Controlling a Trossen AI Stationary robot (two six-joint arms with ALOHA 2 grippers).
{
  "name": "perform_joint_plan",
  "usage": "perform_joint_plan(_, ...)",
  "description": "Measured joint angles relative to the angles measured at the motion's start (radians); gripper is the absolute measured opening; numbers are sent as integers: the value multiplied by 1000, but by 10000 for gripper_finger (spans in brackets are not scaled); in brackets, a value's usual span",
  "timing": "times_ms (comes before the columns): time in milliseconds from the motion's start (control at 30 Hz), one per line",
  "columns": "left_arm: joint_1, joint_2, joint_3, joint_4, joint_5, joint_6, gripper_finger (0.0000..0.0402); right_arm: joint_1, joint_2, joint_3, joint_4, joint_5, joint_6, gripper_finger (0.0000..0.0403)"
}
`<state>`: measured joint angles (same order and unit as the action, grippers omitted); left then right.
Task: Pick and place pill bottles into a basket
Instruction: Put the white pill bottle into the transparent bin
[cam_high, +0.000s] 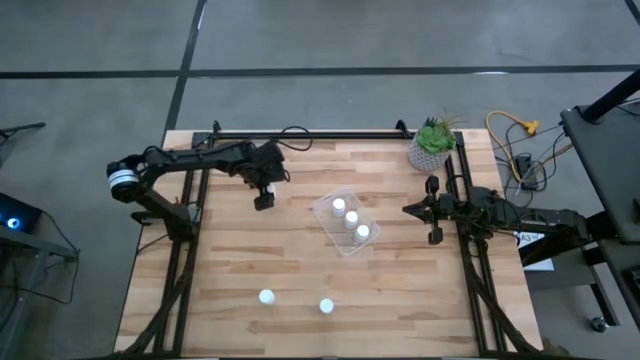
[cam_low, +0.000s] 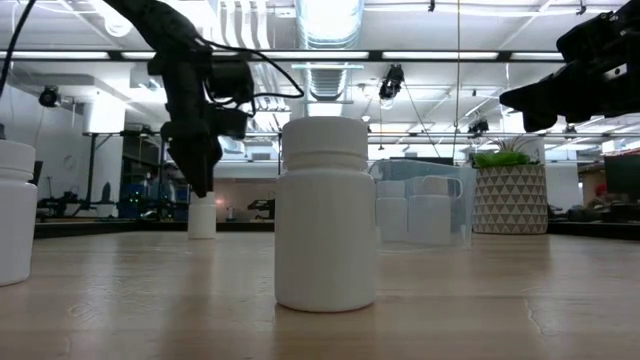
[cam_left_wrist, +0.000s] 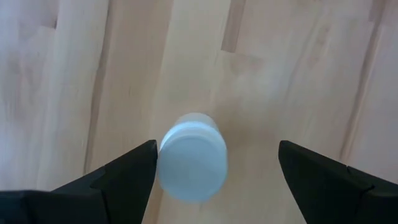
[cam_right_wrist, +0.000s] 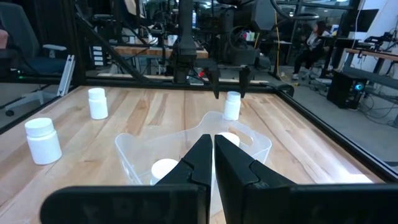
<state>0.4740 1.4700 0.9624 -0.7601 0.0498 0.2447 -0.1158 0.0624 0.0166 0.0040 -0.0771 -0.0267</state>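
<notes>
Right now the left gripper hangs with fingers spread over an upright pill bottle, which sits nearer one finger; it should centre before dropping and squeezing. The basket lies just beside, holding three bottles. The right gripper waits clenched, empty.

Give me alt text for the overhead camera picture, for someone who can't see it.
Seen from above, the left gripper hangs with open fingers over one pill bottle on the wooden table, left of a clear basket holding three pill bottles. Two more bottles stand near the front edge, and the right gripper waits shut beside a potted plant.
</notes>
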Motion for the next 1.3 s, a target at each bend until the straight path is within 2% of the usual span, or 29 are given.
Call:
perform_joint_plan(600,17,0,-22,20,-2,-1,311,0,0,0,0,0,-1,9)
perform_joint_plan(800,18,0,-23,23,-4,0,260,0,0,0,0,0,0,9)
perform_joint_plan(1033,18,0,-23,22,-2,27,149,0,-1,0,0,0,-2,9)
perform_joint_plan(1300,18,0,-13,5,-1,32,141,0,-1,0,0,0,-2,9)
